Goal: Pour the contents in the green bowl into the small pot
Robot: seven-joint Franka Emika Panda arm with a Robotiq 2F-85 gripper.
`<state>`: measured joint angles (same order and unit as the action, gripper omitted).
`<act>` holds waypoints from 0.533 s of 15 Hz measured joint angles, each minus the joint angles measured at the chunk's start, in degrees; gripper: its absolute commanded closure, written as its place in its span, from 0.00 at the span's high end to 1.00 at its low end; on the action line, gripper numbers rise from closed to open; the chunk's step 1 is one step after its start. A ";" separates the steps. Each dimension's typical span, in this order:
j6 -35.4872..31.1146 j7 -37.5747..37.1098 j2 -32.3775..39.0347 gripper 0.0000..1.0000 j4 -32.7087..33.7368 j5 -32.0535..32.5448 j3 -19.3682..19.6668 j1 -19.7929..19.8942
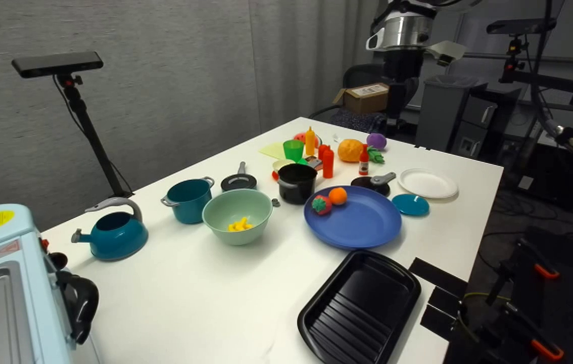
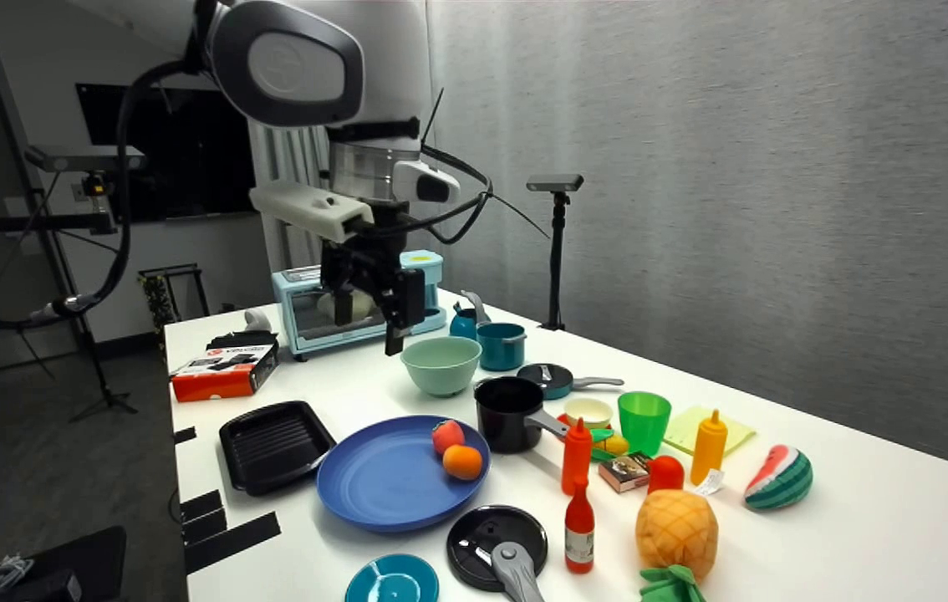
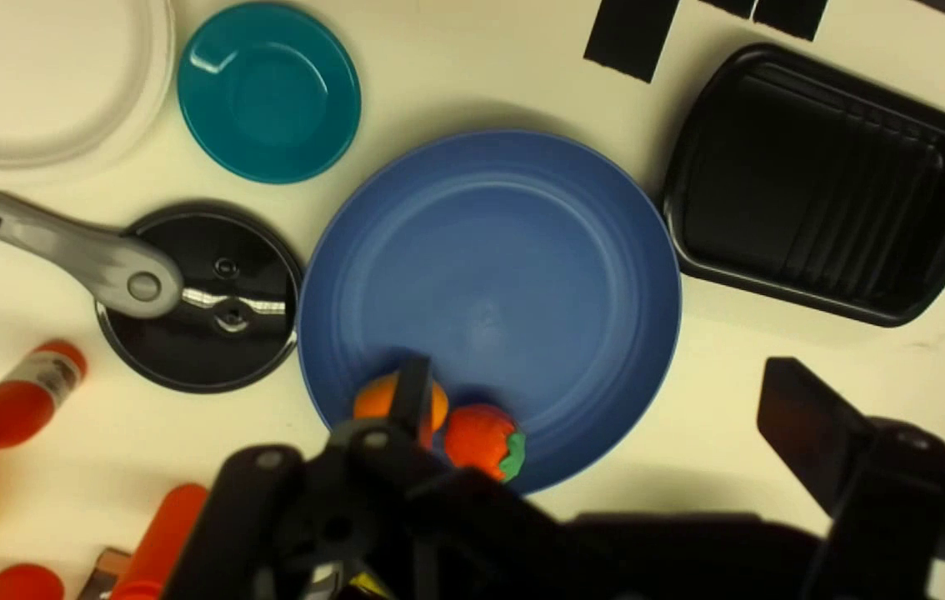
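Note:
The green bowl (image 1: 238, 205) sits upright on the table, and the contents (image 1: 240, 225), a small yellow heap, lie in its bottom. In an exterior view the same bowl (image 2: 440, 368) hides its contents behind its wall. Two pots flank it: a black pot (image 1: 296, 187) with a grey handle and a teal pot (image 1: 189, 205) with two side handles. I cannot tell which is the small pot. My gripper (image 2: 369, 326) hangs high above the table, apart from bowl and pots. In the wrist view its fingers (image 3: 806, 417) are spread wide, holding nothing; bowl and pots are outside that view.
A blue plate (image 3: 489, 275) with an orange and a strawberry lies below the gripper, touching a black tray (image 3: 822, 183). A black lid (image 3: 197, 333) is beside it. Bottles and toy food crowd near a red bottle (image 2: 579, 535). A kettle (image 1: 120, 237) and toaster oven (image 2: 328, 313) stand beyond.

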<state>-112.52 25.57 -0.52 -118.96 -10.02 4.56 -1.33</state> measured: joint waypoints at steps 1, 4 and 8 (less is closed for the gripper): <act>0.12 0.02 2.19 1.00 2.26 -0.02 -0.84 0.00; 1.28 0.50 6.73 1.00 7.05 -0.02 -1.60 0.21; 2.19 1.12 7.63 1.00 8.34 -0.02 -1.60 0.71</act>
<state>-110.33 26.69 7.12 -110.62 -10.05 2.96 -0.62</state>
